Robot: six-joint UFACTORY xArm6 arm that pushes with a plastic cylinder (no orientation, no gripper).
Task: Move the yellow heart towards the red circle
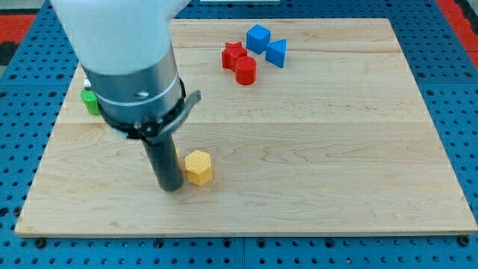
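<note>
My tip (172,187), a bare rod grasping nothing, is sitting just left of the near yellow block (199,167); light, rigid, it looks slidable from its near-left face toward the far red circle (246,71).

The arm's upper housing (112,33) is smooth and white, widening into a grey metallic cylinder ringed by a dark clamp band (146,123) with a small lug at 3 o'clock. Below it runs a straight dark rod ending at my tip (171,187).
</note>
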